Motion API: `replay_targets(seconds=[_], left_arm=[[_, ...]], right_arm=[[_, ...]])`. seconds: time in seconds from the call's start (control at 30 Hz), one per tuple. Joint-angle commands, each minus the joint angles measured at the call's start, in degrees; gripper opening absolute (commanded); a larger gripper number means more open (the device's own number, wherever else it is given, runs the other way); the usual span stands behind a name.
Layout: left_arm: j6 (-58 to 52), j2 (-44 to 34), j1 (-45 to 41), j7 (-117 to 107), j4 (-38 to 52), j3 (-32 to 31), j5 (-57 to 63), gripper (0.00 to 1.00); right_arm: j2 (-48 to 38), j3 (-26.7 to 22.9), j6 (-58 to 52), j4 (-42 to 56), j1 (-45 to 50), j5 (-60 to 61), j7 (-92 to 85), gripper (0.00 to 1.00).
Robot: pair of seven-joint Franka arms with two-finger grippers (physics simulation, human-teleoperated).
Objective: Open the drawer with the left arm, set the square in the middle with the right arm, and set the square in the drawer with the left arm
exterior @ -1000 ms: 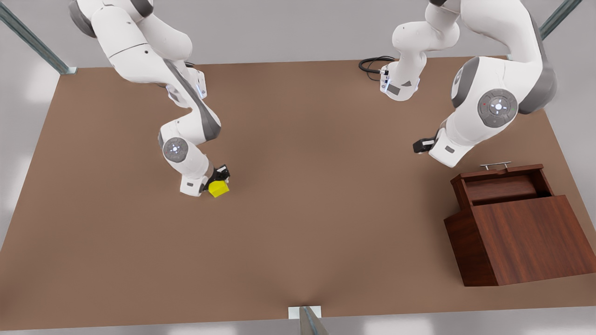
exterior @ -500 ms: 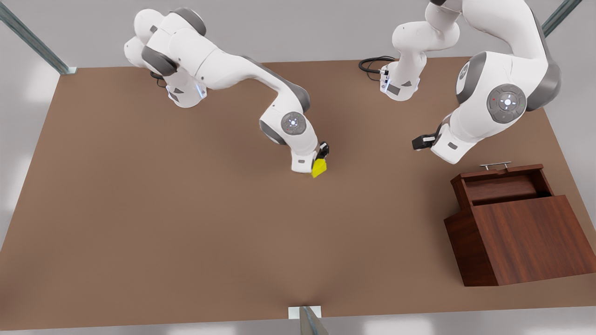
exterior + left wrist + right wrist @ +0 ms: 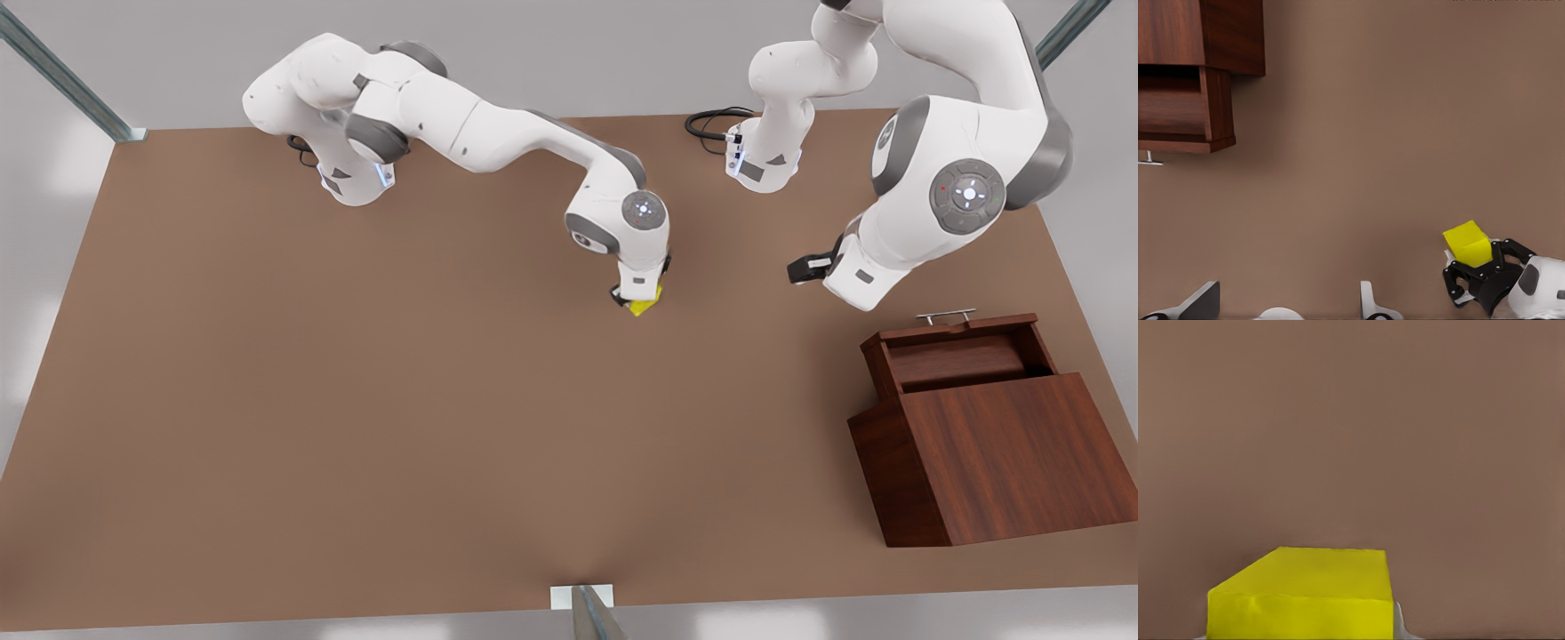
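Trouble lay in the right gripper (image 3: 637, 300), jaws clenched on the tilted square (image 3: 642, 307), releasing above the worktop (image 3: 356, 427) and tumbling it; left gripper (image 3: 805, 269), jaws parted, waited near the drawer (image 3: 960, 356).

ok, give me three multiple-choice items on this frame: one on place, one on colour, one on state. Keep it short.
1. Where is the square?
A. in the drawer
B. in the right gripper, over mid-table
C. on the cabinet top

2. Colour of the square?
A. red
B. blue
C. yellow

3. The drawer is:
A. pulled out
B. shut flush
C. off the cabinet

Key: B, the right gripper grips it over bare table; C, plainly yellow; A, it juts from the cabinet beside the waiting left gripper.
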Motion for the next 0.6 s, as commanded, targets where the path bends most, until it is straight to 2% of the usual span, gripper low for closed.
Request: replay_targets(seconds=[0.0,0.1,0.23,0.27,0.3,0.47,0.57], left_arm=[[0.0,-0.01,-0.01,0.0,0.0,-0.01,0.01,1.0],[0.09,0.08,-0.01,0.44,0.0,0.08,-0.07,1.0],[0.09,0.78,-0.01,0.35,1.06,0.08,0.1,1.0],[0.09,0.78,-0.01,0.18,1.06,0.08,0.1,1.0],[0.0,0.78,-0.01,0.09,1.06,0.08,0.19,1.0],[0.0,0.7,-0.01,0.0,1.14,0.08,0.19,1.0],[0.09,0.52,-0.18,0.09,1.06,0.08,0.19,1.0]], right_arm=[[0.15,-0.34,0.07,-0.01,0.06,-0.14,1.12,0.64],[0.95,-1.4,0.69,-0.97,0.06,-0.76,5.87,0.63],[1.21,-1.22,0.86,-3.35,-0.02,-2.43,2.0,0.64],[1.21,-1.22,2.27,-4.05,-0.11,-2.08,0.86,0.89],[1.3,-1.22,2.27,-4.23,-0.11,-1.99,1.3,1.0],[0.07,-0.96,-0.1,-3.79,-1.34,-1.55,1.47,1.0],[-9.68,-0.87,-10.38,-4.75,-5.91,1.09,-0.02,1.0]])
